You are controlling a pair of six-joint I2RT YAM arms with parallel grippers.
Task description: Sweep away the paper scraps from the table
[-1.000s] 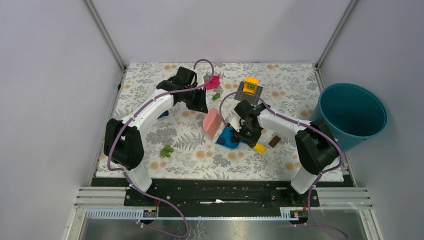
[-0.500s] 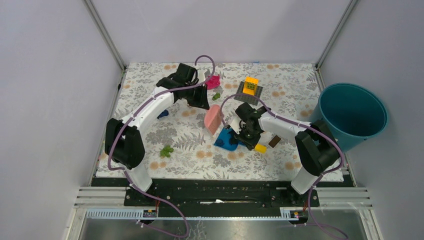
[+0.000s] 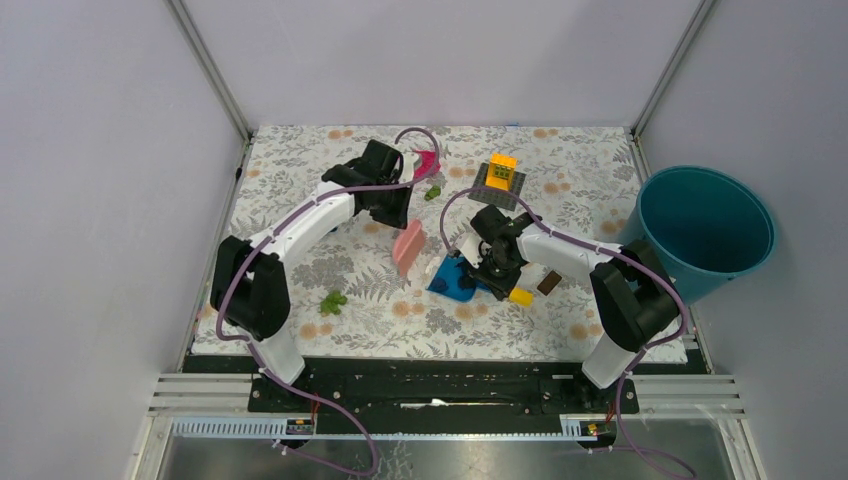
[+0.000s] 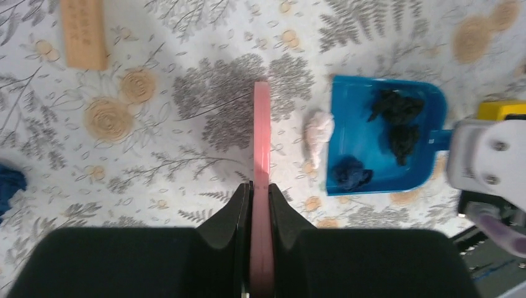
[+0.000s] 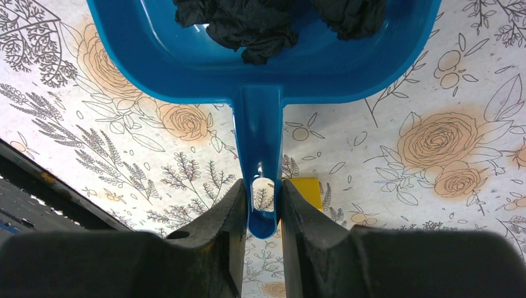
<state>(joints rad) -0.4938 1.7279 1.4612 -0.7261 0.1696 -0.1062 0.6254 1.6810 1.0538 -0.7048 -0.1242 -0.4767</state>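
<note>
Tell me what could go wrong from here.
The white scrap lies at the lip of the blue dustpan; the pink sweeper in the left gripper could ride over it. The right gripper pinches only the handle, so a shove might twist the pan and spill the black scraps.

Both of the 2 arms reach from their bases at the near edge toward the middle. The left arm [image 3: 300,215] rises from the near left, bends at its elbow and stretches far and rightward. Its wrist is turned so the left gripper [image 4: 260,189] points back toward the near right. Its black jaws press tight on a thin pink slab [image 4: 261,136], held on edge. The right arm [image 3: 575,250] rises from the near right, folds at the elbow and runs leftward, low. The right gripper [image 5: 260,186] points almost straight down, its jaws clamped on the end of a blue handle [image 5: 258,124].
</note>
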